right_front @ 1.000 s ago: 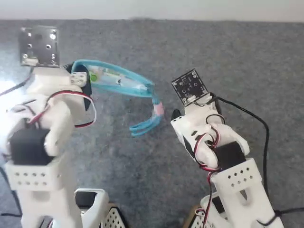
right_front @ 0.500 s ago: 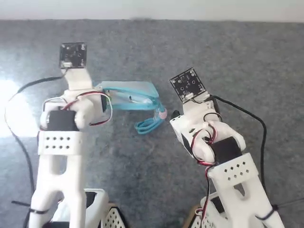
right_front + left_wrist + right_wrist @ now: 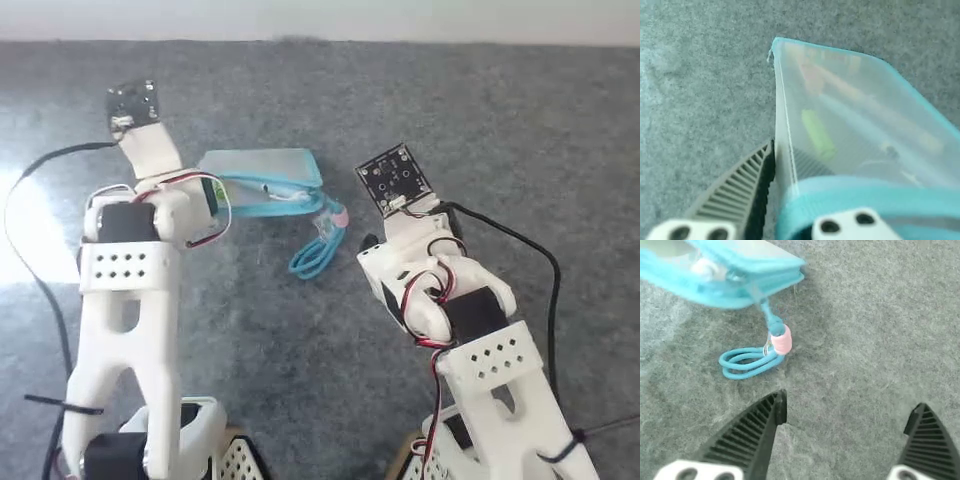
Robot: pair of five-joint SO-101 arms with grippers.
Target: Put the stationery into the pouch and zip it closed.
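Our left tool [image 3: 207, 195] clamps the left end of the pouch [image 3: 262, 178], which is held lengthwise left to right above the bench [image 3: 500, 130]. Its zip pull [image 3: 780, 340] trails from the right end, just far-left of our open right tool [image 3: 850, 407], the nearer one.

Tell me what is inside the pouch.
Through the translucent wall of the pouch show a short green piece and a long orange stick, both too blurred to identify. The teal band along its edge covers whatever lies behind it.

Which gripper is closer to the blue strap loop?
Right. The right gripper hangs open just short of the strap loop; the left gripper clamps the pouch, farther away.
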